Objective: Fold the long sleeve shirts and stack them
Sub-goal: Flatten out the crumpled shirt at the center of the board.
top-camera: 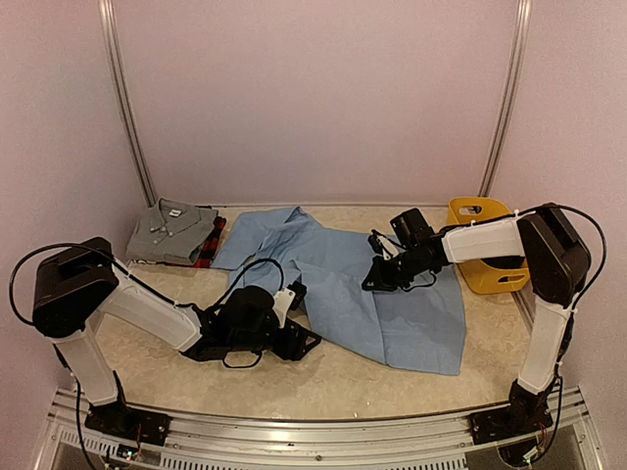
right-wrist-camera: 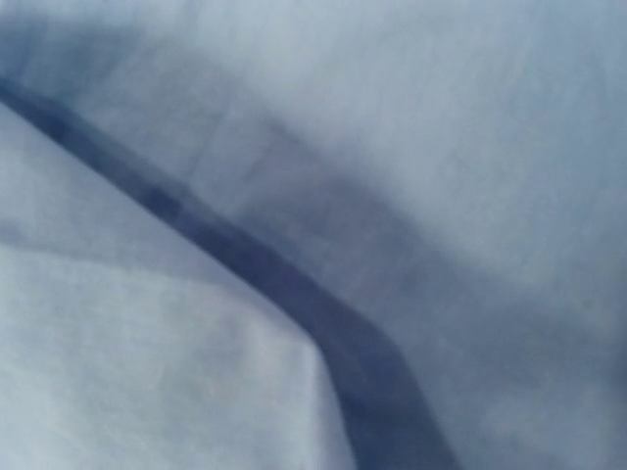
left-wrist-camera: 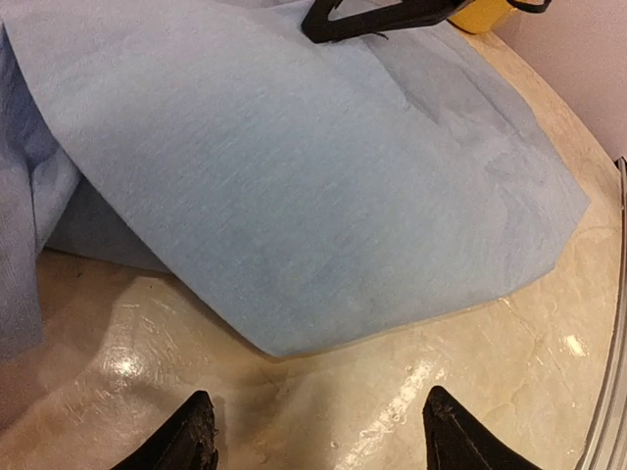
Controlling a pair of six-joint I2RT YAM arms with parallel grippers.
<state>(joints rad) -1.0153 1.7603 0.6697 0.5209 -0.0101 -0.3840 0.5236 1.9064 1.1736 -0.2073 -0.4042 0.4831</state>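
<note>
Light blue shirt (top-camera: 372, 294): there it is, spread loose across the middle of the counter (top-camera: 323, 377), running from upper left of centre down to a corner at the lower right. In the left wrist view a smooth top layer lies over darker folds at the left of the frame.
Grey shirt (top-camera: 167, 233): folded and parked at the left of the top view, up against the back wall, with its white neck label (top-camera: 175, 209) facing up.
Plaid shirt (top-camera: 214, 240): just a red-and-black strip showing along the grey shirt's right edge, touching it. The blue shirt's upper-left corner lies just beside it.
Left claw (top-camera: 297, 294): down low at the blue shirt's left edge, lower left of centre. It is spread wide, and its own camera shows the two dark tips far apart with only bare counter between them and the cloth's edge just ahead.
Right claw (top-camera: 377, 277): upper right of centre, tips down on the blue cloth and pressed together. Whether any cloth is caught between them, I cannot tell; its wrist view is all blurred blue fabric with one dark crease running diagonally.
Yellow basket (top-camera: 495, 276): at the right of the frame, near the back, close to the blue shirt's right edge.
</note>
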